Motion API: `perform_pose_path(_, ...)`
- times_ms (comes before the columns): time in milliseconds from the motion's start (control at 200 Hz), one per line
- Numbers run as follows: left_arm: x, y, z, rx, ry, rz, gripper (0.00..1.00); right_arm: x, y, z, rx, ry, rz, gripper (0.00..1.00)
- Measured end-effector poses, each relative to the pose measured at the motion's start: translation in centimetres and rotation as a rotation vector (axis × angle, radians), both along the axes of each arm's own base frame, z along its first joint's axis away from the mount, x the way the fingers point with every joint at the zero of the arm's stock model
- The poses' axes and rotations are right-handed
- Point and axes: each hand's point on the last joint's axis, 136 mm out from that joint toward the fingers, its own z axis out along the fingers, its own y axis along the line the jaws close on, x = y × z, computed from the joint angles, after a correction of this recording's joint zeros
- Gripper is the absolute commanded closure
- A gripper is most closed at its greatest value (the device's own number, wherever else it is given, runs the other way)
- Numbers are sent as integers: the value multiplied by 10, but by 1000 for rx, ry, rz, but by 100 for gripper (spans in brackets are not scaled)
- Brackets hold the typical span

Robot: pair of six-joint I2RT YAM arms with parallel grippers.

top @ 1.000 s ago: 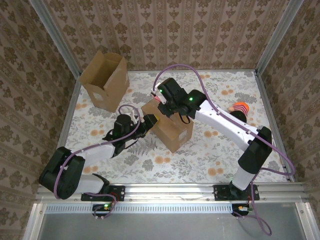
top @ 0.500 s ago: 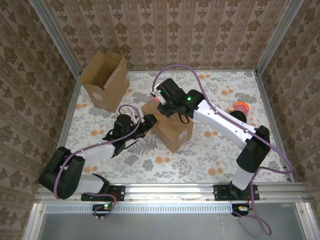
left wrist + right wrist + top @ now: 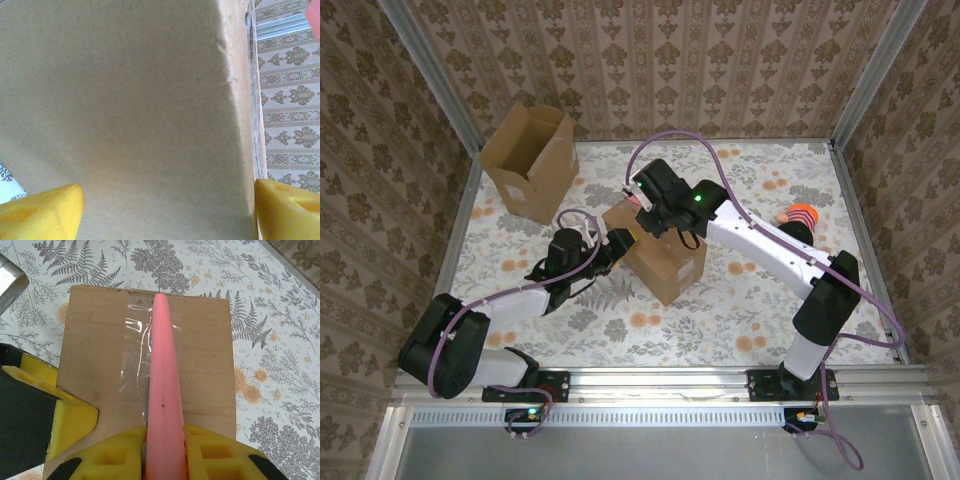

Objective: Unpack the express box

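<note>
The express box (image 3: 665, 262), brown cardboard sealed with clear tape (image 3: 135, 340), stands mid-table. My left gripper (image 3: 623, 240) has its yellow fingers spread wide against the box's left end. In the left wrist view the box wall (image 3: 140, 100) spans the whole gap of that gripper (image 3: 167, 189), touching both pads. My right gripper (image 3: 645, 215) hovers over the box top (image 3: 200, 365). It (image 3: 165, 432) is shut on a long pink cutter (image 3: 162, 365) lying along the taped seam, tip at the far edge.
An open, empty cardboard box (image 3: 530, 160) stands at the back left. A small orange-red object (image 3: 800, 216) sits by the right arm's forearm. Patterned walls and metal posts close in the floral table (image 3: 740, 310) on three sides.
My right gripper has stayed over the box top with the cutter. The left arm and the box have stayed put.
</note>
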Motion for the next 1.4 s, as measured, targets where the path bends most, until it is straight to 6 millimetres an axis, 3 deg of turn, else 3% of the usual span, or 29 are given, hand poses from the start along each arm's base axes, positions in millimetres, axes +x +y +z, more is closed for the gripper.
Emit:
perform_pose_path(750,2,-1,0,1,1,-1,15,-5,0,-6,23,28,-34,100)
perform_pose_path(1400,5,-6,-1,-2,2,-16,15,-33,-19,-11,26,80,-81,100)
